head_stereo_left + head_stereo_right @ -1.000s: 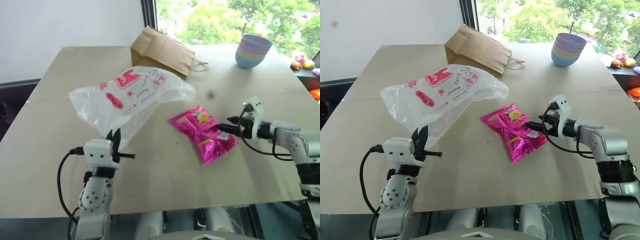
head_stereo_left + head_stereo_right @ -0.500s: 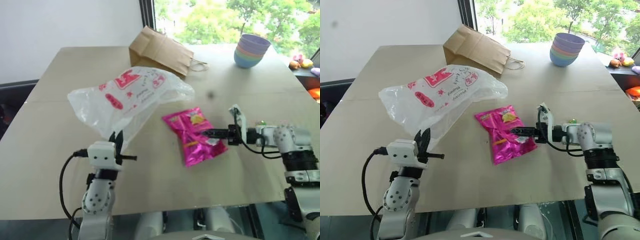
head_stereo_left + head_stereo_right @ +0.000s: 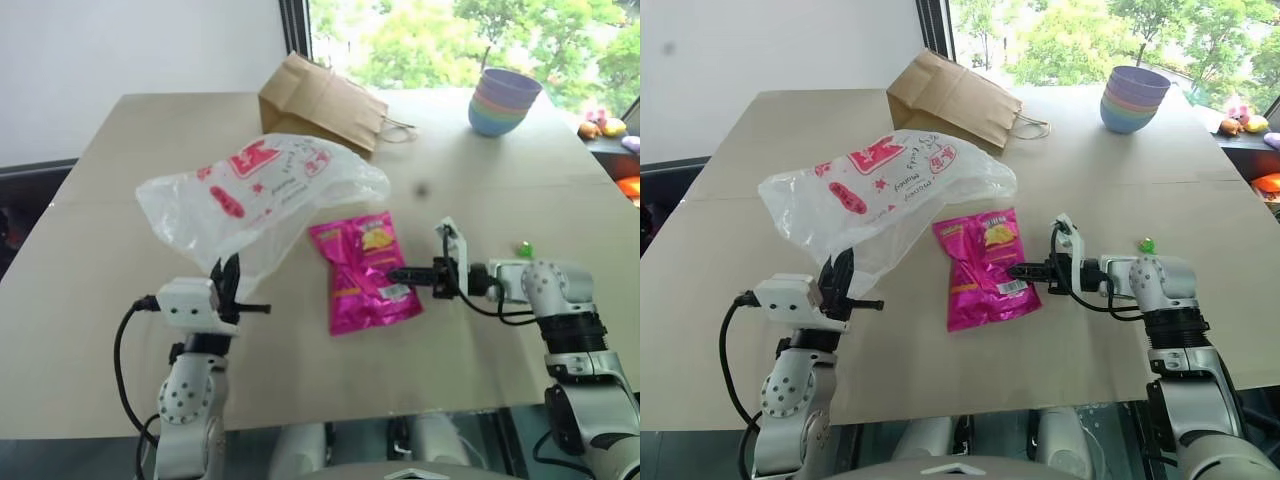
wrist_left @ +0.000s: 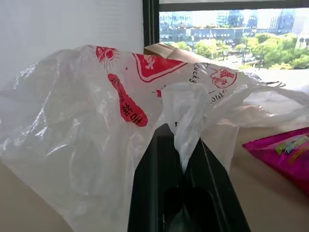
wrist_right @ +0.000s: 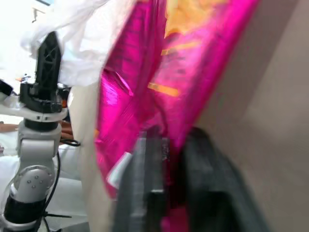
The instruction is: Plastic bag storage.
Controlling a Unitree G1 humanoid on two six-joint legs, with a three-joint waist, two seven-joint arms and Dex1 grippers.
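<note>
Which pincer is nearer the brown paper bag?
Left, narrowly. The left pincer, shut on the plastic bag, sits at the near edge below the brown paper bag. The right pincer, shut on the magenta snack packet, is off to the right.

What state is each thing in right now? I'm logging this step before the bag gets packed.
plastic bag: puffed up, a twisted bit pinched in the left gripper
snack packet: flat on the table, edge gripped by the right gripper
paper bag: lying on its side
bowls: stacked upright
</note>
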